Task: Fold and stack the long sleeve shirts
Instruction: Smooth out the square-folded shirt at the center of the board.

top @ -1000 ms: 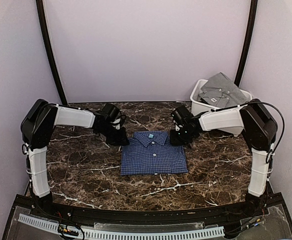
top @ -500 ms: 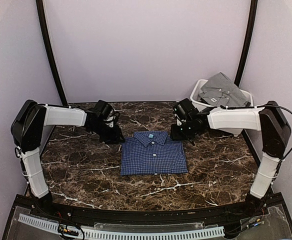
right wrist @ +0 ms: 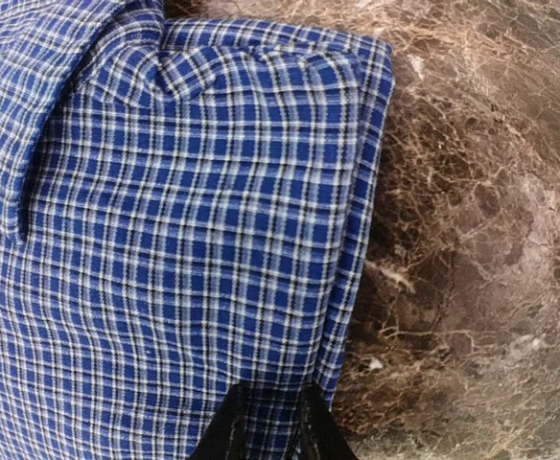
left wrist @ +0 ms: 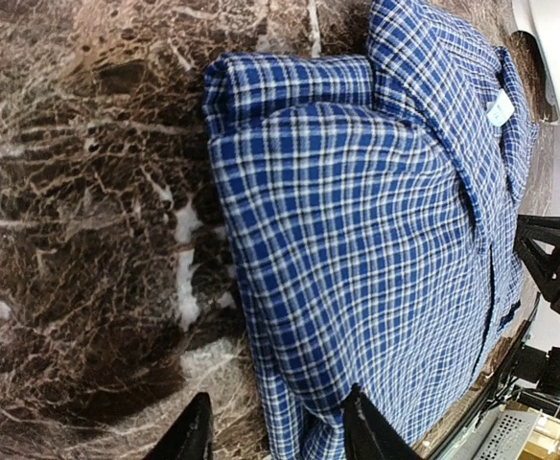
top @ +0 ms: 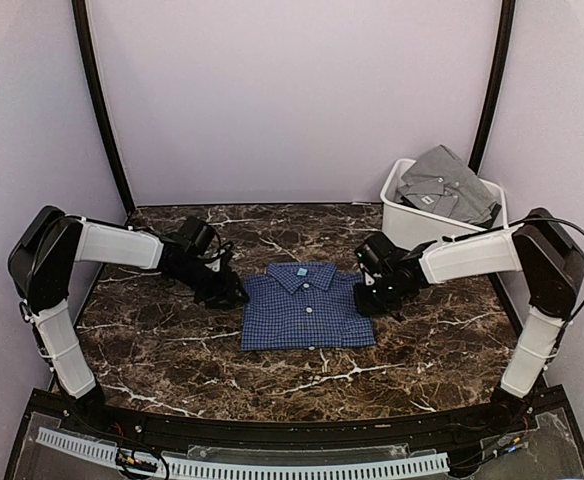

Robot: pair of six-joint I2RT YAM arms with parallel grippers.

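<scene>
A navy-blue checked shirt (top: pixel 307 306) lies folded, collar to the far side, in the middle of the marble table (top: pixel 172 340). My left gripper (top: pixel 234 294) is low at its left edge and open. One finger stands over the table and the other over the cloth (left wrist: pixel 357 249), with the folded edge between them (left wrist: pixel 278 436). My right gripper (top: pixel 365 297) is at the shirt's right edge (right wrist: pixel 261 240), its jaws drawn narrow with checked cloth in the gap (right wrist: pixel 270 431). The grey shirt (top: pixel 444 183) lies bunched in the bin.
A white plastic bin (top: pixel 400 215) stands at the back right corner, close behind the right forearm. Dark upright posts (top: pixel 100 110) and lilac walls close in the table. The black front rail (top: pixel 292 430) runs along the near edge.
Both grippers moved from beside the collar to the shirt's side edges, nearer to me. The left jaws opened wider; the right jaws narrowed onto the cloth. The shirt has not moved.
</scene>
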